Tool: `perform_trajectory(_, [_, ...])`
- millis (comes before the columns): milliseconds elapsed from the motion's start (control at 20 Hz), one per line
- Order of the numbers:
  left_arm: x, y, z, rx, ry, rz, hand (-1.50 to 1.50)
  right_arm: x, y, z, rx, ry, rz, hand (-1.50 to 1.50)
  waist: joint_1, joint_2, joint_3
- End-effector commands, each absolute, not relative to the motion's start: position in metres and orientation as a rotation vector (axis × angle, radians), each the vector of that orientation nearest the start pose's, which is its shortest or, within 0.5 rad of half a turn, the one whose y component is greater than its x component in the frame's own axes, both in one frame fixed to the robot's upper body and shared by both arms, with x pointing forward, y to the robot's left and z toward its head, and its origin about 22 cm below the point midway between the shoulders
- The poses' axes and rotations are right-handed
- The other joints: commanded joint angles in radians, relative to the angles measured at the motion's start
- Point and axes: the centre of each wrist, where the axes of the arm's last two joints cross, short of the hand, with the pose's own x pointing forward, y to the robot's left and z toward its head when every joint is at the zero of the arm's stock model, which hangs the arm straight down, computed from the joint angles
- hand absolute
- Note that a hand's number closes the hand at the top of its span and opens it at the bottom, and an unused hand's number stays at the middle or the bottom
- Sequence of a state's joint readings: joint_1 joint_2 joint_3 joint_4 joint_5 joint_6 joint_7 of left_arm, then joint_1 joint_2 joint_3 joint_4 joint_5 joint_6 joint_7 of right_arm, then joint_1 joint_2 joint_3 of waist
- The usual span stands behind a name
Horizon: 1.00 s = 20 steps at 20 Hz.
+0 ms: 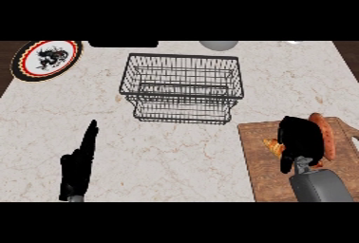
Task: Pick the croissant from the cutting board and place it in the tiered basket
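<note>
Items in the head view, listed from the left edge across.

One plate (46,60): round, white centre with a dark figure, red and black rim, lying at the far left corner of the surface (175,156), which is pale marble.

One left robot hand (79,163): black, resting on the near left of the surface, fingers lying straight and pointing away toward the far side, holding nothing, well apart from every other item.

One tiered basket (182,88): dark wire, two levels showing, standing at the middle of the surface toward the far side. Nothing is showing inside it.

One grey rounded object (219,45): sitting at the far edge behind the basket, mostly cut off, kind not clear.

One cutting board (263,175): brown wood, lying at the near right of the surface, its far left corner close to the basket.

One croissant (274,146): golden brown, lying on the cutting board, only its left end showing from under the hand.

One right robot hand (303,140): black, on a grey forearm, reaching in over the board, its fingers curling down around the croissant and hiding most of it.

One reddish-orange elongated item (325,135): lying on the board just right of the hand, partly hidden, kind not clear.
</note>
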<state>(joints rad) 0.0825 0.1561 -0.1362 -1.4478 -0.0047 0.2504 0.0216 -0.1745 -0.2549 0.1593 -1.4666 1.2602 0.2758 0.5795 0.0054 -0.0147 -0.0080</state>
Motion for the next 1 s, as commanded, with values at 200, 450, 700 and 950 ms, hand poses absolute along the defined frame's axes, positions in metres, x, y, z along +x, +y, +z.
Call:
perform_trajectory(200, [0.195,0.245,-0.054,0.266,-1.292,-0.012,0.00,0.261,-0.217,0.074,-0.780,-1.199,1.208,1.50,-0.016,0.007,0.008])
perform_trajectory(450, [0.203,0.255,-0.052,0.285,-1.292,0.014,0.00,0.237,-0.225,0.139,-0.690,-1.410,0.929,1.50,-0.036,0.005,0.007])
perform_trajectory(700, [0.204,0.256,-0.054,0.284,-1.296,-0.012,0.00,0.202,-0.224,0.207,-0.758,-1.642,0.770,1.50,-0.029,0.005,0.006])
perform_trajectory(950, [0.218,0.248,-0.046,0.256,-1.299,-0.012,0.00,0.188,-0.232,0.261,-0.820,-1.714,0.810,1.50,-0.014,0.010,0.006])
